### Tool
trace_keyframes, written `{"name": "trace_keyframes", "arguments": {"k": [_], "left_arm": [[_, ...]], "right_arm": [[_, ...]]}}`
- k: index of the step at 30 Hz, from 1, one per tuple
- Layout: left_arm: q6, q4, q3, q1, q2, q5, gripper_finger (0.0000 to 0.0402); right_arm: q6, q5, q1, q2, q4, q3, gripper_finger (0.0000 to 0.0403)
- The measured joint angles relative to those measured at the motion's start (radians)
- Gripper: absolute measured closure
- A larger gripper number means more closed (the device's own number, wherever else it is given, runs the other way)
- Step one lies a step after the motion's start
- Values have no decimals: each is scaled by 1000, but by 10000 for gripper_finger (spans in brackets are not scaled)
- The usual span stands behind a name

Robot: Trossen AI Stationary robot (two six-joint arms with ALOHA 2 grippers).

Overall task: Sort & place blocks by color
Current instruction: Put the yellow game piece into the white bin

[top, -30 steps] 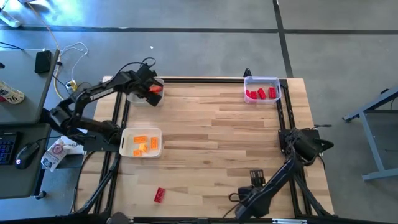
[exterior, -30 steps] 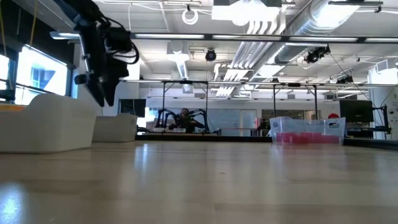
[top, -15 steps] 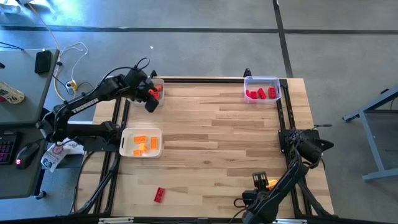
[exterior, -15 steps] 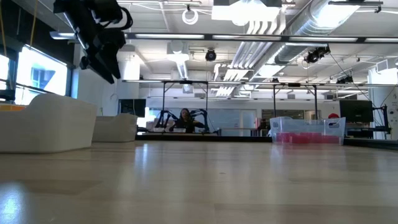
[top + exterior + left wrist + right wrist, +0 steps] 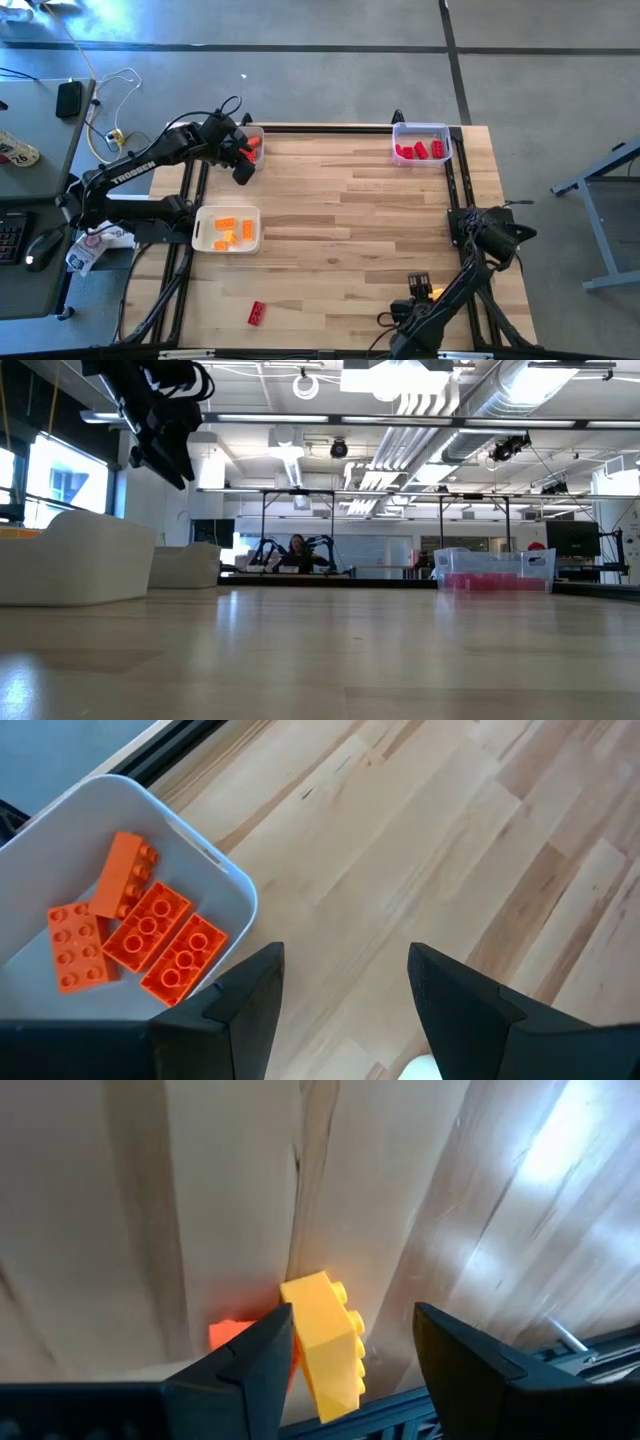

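Several orange blocks (image 5: 140, 925) lie in a white tray (image 5: 235, 885) at the table's far left. My left gripper (image 5: 241, 168) hangs open and empty just beside that tray (image 5: 250, 135), high above the table (image 5: 165, 455). At the near right my right gripper (image 5: 418, 287) is open and low over a yellow block (image 5: 325, 1340) that lies on the table between its fingers, close to one finger. A red block (image 5: 257, 313) lies alone at the near left. My right gripper comes down slanting over the yellow block, which rests on the table. One finger (image 5: 255, 1360) stands right beside the block's side (image 5: 295, 1335); I cannot tell whether it touches. The other finger is clear of it.
A second white tray (image 5: 227, 228) at the left holds yellow-orange blocks. A clear tray (image 5: 421, 143) at the far right holds red blocks. The table's middle (image 5: 350, 220) is bare wood. A metal rail runs along the table's near edge (image 5: 590, 1350) by my right gripper.
My left gripper has risen from over the far-left tray, tipped, and drawn a little toward the table's near edge, staying open. My right gripper has sunk toward the yellow block at the near right.
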Motion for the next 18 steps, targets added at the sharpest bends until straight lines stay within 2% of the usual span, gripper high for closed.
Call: {"name": "trace_keyframes", "arguments": {"k": [13,18], "left_arm": [[0,0,0,0,0,-8,200],[0,0,0,0,0,-8,202]], "right_arm": [[-31,-51,0,0,50,-102,211],[-23,-66,-2,0,66,-121,249]]}}
